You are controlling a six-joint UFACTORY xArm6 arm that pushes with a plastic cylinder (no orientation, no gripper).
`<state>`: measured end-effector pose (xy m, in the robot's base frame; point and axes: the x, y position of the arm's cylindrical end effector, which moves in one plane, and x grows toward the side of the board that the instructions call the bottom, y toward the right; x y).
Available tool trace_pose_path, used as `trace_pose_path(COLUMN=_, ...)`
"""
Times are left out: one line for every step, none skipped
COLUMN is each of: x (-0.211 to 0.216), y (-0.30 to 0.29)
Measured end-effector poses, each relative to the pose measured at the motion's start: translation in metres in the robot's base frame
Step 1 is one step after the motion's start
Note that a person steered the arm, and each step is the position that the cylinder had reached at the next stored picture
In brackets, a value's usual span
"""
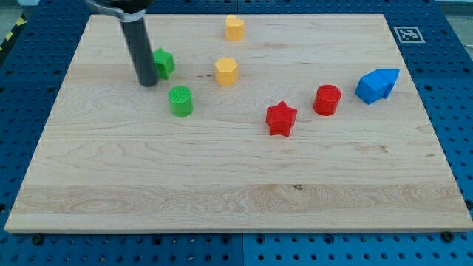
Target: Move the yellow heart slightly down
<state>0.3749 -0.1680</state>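
Observation:
The yellow heart (234,27) lies near the view's top edge of the wooden board (236,192), a little left of centre. A second yellow block, a hexagon (226,72), lies just below it. My tip (146,82) rests on the board at the upper left, touching or nearly touching the left side of a green star (164,63). The tip is well to the left of and below the yellow heart, apart from it.
A green cylinder (180,100) lies just below and right of the tip. A red star (281,118) and a red cylinder (327,100) lie right of centre. A blue block (377,85) lies at the right.

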Motion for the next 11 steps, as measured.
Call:
trace_pose_path(x=-0.008, y=-0.042)
trace_pose_path(x=-0.066, y=-0.057)
trace_pose_path(x=-0.126, y=-0.057)
trace_pose_path(x=-0.170, y=-0.035)
trace_pose_path(x=-0.184, y=-0.009)
trace_pose_path(x=-0.184, y=-0.009)
trace_pose_path(x=-0.183, y=0.012)
trace_pose_path(x=-0.182, y=0.072)
trace_pose_path(x=-0.182, y=0.141)
trace_pose_path(x=-0.178, y=0.151)
trace_pose_path(x=-0.167, y=0.151)
